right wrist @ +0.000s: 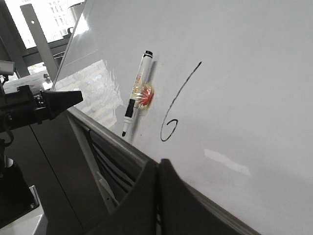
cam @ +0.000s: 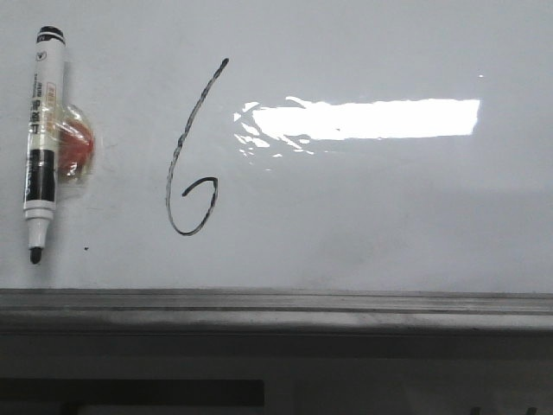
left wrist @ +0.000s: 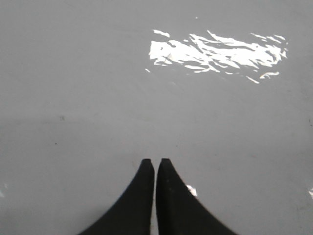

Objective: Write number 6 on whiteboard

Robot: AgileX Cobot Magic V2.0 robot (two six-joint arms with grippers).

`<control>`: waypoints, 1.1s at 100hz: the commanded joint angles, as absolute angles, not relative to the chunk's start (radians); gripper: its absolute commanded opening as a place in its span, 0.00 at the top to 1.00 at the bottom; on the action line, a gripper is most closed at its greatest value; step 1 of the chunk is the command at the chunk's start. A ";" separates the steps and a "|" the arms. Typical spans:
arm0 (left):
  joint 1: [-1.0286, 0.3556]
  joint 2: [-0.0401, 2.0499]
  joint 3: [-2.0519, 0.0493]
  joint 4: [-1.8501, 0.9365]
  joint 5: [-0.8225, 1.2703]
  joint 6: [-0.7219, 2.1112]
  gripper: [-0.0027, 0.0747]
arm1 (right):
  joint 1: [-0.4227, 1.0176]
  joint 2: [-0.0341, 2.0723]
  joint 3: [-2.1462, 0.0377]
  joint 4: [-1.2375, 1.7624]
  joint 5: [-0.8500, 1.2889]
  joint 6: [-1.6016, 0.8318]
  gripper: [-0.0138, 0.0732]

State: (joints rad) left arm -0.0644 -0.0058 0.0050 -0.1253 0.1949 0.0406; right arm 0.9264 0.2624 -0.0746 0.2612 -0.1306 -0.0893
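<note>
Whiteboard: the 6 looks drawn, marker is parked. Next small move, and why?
Probably none beyond keeping both arms clear: the 6 is complete on the whiteboard, the marker sits uncapped on its holder, and both grippers are shut and empty.

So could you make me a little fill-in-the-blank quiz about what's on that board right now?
1. The thin black hand-drawn digit on the large glossy white whiteboard is a ____.
2. The white-barrelled black-tipped marker pen sits to the ____ of that digit in the front view.
3. The marker's uncapped tip points ____.
4. The left end effector and the right end effector both have their fingers ____.

Missing words: 6; left; down; shut
</note>
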 commanded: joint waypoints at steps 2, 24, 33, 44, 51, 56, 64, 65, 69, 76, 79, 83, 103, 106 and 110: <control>-0.046 -0.037 0.051 -0.085 0.126 0.021 0.99 | 0.923 0.267 -0.101 0.249 -0.203 -0.100 0.90; -0.019 -0.037 0.049 -0.067 0.282 0.021 0.99 | 0.923 0.267 -0.101 0.249 -0.203 -0.100 0.90; -0.019 -0.037 0.049 -0.069 0.282 0.020 0.99 | 0.923 0.267 -0.101 0.249 -0.203 -0.100 0.90; -0.022 -0.037 0.049 -0.069 0.282 0.019 0.99 | 0.923 0.267 -0.101 0.249 -0.203 -0.100 0.90; -0.028 -0.037 0.049 -0.069 0.282 0.019 0.99 | 0.923 0.267 -0.101 0.249 -0.203 -0.100 0.90; -0.028 -0.037 0.049 -0.069 0.282 0.019 0.99 | 0.923 0.267 -0.101 0.249 -0.203 -0.100 0.90; -0.028 -0.037 0.049 -0.069 0.282 0.019 0.99 | 0.923 0.267 -0.101 0.249 -0.203 -0.100 0.90; -0.028 -0.037 0.049 -0.069 0.282 0.019 0.99 | 0.923 0.267 -0.101 0.249 -0.203 -0.100 0.90; -0.028 -0.037 0.049 -0.069 0.282 0.019 0.99 | 0.923 0.267 -0.101 0.249 -0.203 -0.100 0.90; -0.028 -0.037 0.049 -0.069 0.282 0.019 0.99 | 0.923 0.267 -0.101 0.249 -0.203 -0.100 0.90; -0.026 -0.037 0.049 -0.069 0.282 0.019 0.99 | 0.923 0.267 -0.101 0.249 -0.203 -0.100 0.90; -0.026 -0.037 0.049 -0.069 0.282 0.019 0.99 | 0.923 0.267 -0.101 0.249 -0.203 -0.100 0.90; -0.026 -0.037 0.049 -0.069 0.282 0.019 0.99 | 0.923 0.267 -0.101 0.249 -0.203 -0.100 0.90; -0.026 -0.037 0.049 -0.069 0.282 0.019 0.99 | 0.923 0.267 -0.101 0.249 -0.203 -0.100 0.90; -0.026 -0.037 0.049 -0.069 0.282 0.019 0.99 | 0.923 0.267 -0.101 0.249 -0.203 -0.100 0.90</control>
State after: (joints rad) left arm -0.0226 -0.0058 0.0050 -0.0690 0.3289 0.0302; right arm 0.9264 0.2624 -0.0746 0.2612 -0.1286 -0.0893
